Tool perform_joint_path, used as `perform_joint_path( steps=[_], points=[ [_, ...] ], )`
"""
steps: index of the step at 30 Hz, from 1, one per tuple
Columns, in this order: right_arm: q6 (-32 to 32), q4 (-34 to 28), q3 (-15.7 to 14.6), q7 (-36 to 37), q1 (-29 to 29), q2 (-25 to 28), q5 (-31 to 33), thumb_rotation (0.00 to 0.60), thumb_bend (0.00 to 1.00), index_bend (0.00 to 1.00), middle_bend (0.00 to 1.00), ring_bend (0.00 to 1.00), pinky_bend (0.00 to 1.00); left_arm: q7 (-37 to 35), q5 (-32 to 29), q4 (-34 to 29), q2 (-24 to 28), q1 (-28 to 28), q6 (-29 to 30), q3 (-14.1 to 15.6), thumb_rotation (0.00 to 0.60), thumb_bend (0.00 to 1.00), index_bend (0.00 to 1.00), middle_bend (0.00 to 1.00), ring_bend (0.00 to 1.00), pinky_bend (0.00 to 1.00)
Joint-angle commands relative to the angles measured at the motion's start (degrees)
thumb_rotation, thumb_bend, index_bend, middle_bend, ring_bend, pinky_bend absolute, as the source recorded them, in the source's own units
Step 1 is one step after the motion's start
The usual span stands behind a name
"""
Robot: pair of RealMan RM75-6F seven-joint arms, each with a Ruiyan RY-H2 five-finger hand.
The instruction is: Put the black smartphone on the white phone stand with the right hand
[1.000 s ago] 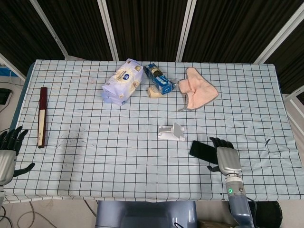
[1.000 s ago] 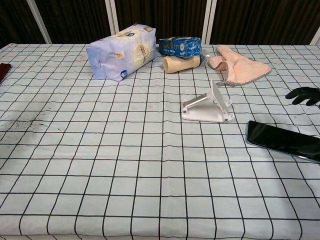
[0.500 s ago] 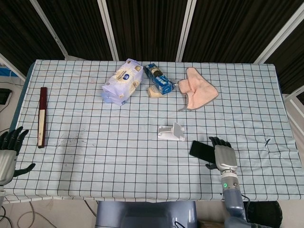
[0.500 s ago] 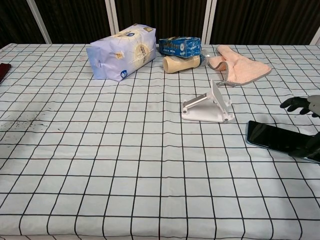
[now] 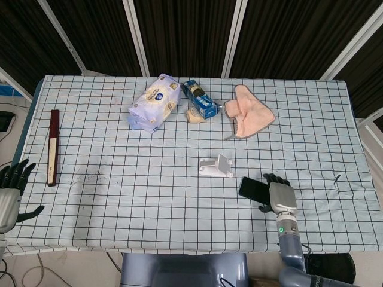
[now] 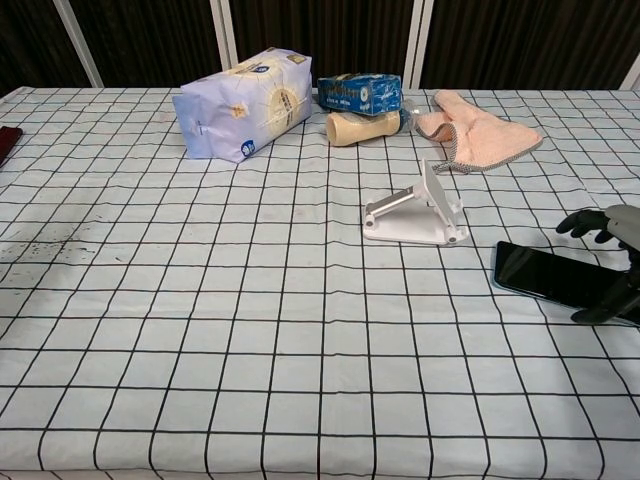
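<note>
Black smartphone (image 5: 255,189) lies flat on the checked tablecloth (image 5: 149,173), near the white phone stand (image 5: 216,166). Right hand (image 5: 282,197) over its right end, fingers spread either side; grip unclear. Left hand (image 5: 10,191) open at table edge.

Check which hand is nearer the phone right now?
Right. The right hand is over the phone's near end, fingers straddling it. The left hand sits off the table's far left edge.
</note>
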Motion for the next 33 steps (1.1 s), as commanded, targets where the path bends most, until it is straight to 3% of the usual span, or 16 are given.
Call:
perform_joint_path(
  steps=[1, 13, 29, 33],
  points=[
    [-0.1, 0.4, 0.1, 0.0, 0.3, -0.3, 0.3, 0.6, 0.12, 0.22, 0.18, 0.16, 0.16, 0.0, 0.0, 0.0, 0.0, 0.0, 0.0, 0.0, 0.6, 0.0, 0.0, 0.0, 0.0, 0.0],
    [-0.3, 1.3, 0.1, 0.1, 1.3, -1.0, 1.8, 0.6, 0.19, 0.28, 0.21, 0.16, 0.16, 0.0, -0.1, -0.1, 0.1, 0.0, -0.1, 0.0, 0.6, 0.0, 0.0, 0.0, 0.0, 0.0],
    [-0.7, 1.9, 0.4, -0.6, 2.5, -0.9, 5.6, 0.6, 0.2, 0.29, 0.22, 0.16, 0.16, -0.1, -0.2, -0.3, 0.3, -0.1, -0.5, 0.2, 0.6, 0.0, 0.0, 0.0, 0.0, 0.0],
    [-0.9, 1.7, 0.0, -1.0, 2.7, -0.9, 6.2, 0.6, 0.26, 0.3, 0.23, 0.16, 0.16, -0.1, -0.2, -0.4, 0.3, -0.1, -0.5, 0.2, 0.6, 0.0, 0.0, 0.0, 0.0, 0.0]
  ],
)
